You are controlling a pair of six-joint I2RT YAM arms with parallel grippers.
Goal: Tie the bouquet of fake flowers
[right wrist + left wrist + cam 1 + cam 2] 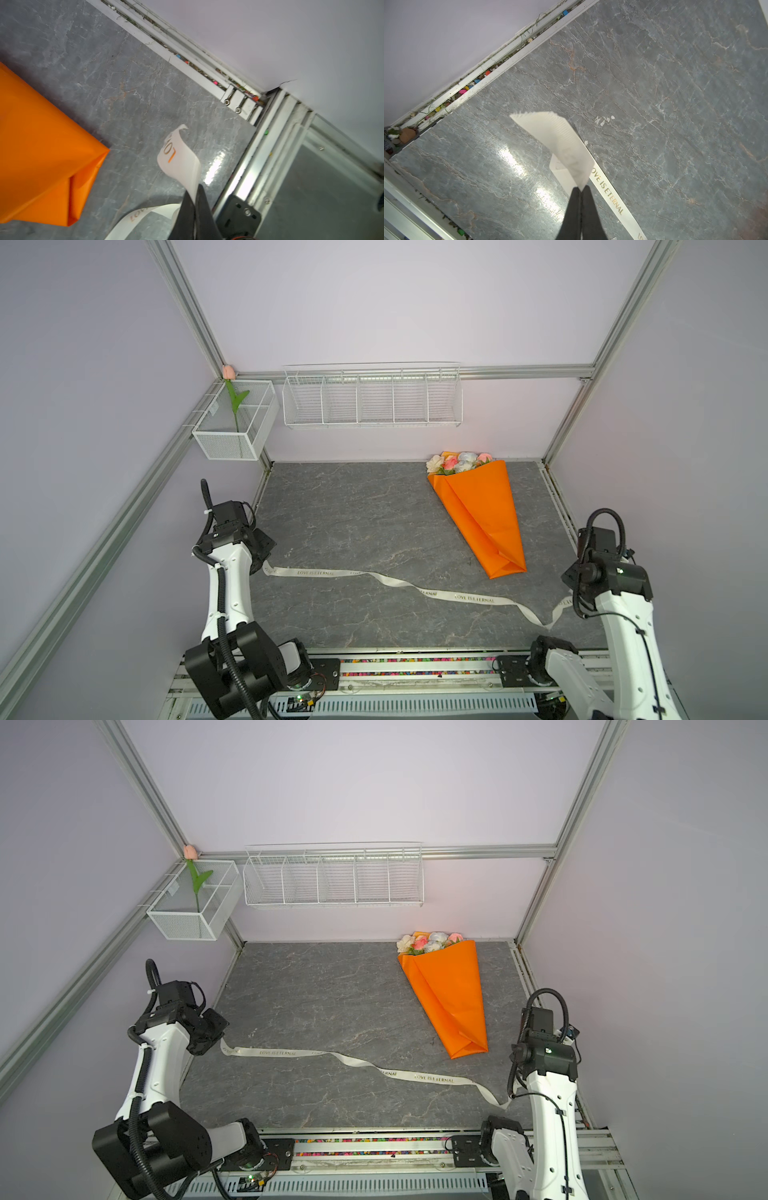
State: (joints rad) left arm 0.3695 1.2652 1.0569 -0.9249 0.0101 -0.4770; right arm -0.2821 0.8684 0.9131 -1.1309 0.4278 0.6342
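L side: left end effector (580, 188) pinched tight on one end of the ribbon (316, 572); cut tip sticks out past the pads.
R side: right end effector (196, 192) clamped on the other end; tip curls up.
Ribbon: slack and wavy across the desk (353, 510) front, one twist mid-run. Not round anything yet.
Bouquet: bouquet (459, 462) lies back-right, blooms twd the rear wall. Orange wrap (478, 510) tapers to a folded foot near the ribbon, not touching.
Step, my call: open both grippers and let the ribbon ends down onto the desk. I'd keep tension even so neither end slips out.
Surface: grey marble-look slab, glossy, glare spots. I expect ribbon and wrap to slide.
Room: lilac walls, alu frame, wire rack (372, 400) on the rear wall, mesh basket (232, 443) w/ lone tulip (228, 372) in the left corner.
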